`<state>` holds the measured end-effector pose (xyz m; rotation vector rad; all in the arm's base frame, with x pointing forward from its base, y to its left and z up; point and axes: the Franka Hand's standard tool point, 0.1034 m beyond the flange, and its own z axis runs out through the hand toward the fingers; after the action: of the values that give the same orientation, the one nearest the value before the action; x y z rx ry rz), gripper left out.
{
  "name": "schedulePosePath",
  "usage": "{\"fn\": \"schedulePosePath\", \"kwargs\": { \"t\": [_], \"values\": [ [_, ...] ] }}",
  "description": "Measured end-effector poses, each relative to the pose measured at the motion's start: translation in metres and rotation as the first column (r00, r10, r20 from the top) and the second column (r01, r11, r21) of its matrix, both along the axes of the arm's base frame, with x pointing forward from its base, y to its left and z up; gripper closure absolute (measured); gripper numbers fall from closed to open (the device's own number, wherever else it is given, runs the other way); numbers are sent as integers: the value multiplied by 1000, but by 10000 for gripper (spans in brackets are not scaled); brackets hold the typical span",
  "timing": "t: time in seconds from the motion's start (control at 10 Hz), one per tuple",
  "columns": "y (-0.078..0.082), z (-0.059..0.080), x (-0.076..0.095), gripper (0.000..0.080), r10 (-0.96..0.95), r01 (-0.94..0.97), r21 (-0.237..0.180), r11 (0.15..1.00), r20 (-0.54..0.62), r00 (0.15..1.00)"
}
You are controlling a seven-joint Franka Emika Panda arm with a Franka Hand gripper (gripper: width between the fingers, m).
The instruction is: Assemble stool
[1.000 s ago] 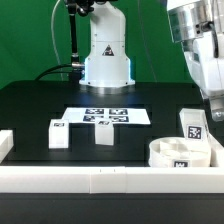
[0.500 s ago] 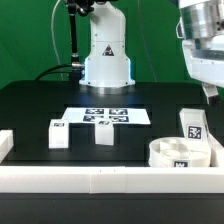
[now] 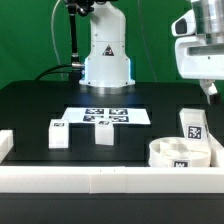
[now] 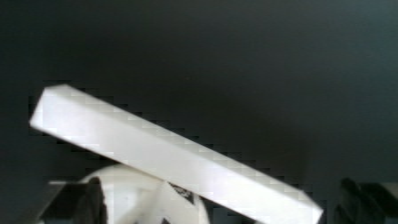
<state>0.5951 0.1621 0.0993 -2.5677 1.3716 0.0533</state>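
- gripper (image 3: 208, 93): released, fingers (image 3: 207, 89) spread wide, nothing held, nothing touched.
- It hangs in the air at the exterior view's right; only one fingertip shows clearly there.
- Upright leg (image 3: 192, 125): almost straight below the fingers, well clear of them. It stands on end with its tag facing the camera.
- seat (image 3: 181, 153): below the fingers, nearer the camera than the upright leg and just beside it. It lies flat, rim up, against the front rail (image 3: 100, 180).
- Middle leg (image 3: 104, 130) and far leg (image 3: 59, 133): both well apart from the fingers, off to the exterior view's left, standing on the table (image 3: 30, 110), not touching each other.
- marker board (image 3: 105, 116): flat on the table behind those two legs, well away from the fingers.
- Wrist view: a slanted white bar (image 4: 169, 150) lies beneath the fingers, with a rounded white piece (image 4: 128, 195) partly under it. Can't tell which parts these are.
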Motion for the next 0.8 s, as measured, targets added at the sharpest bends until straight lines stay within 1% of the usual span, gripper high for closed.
{"fn": "schedulePosePath", "kwargs": {
  "t": [0.1,0.2,0.4,0.5,0.6,0.8],
  "values": [
    [-5,-1,-1,150,182,-181,-31,983,19,983],
    [-11,1,0,150,332,-330,-53,942,23,943],
    [-15,9,5,150,558,-554,-90,827,25,829],
    [-15,12,8,150,640,-634,-108,766,36,767],
    [-15,11,8,150,678,-670,-115,733,43,734],
    [-16,11,8,150,767,-757,-131,641,55,640]
  ]
}}
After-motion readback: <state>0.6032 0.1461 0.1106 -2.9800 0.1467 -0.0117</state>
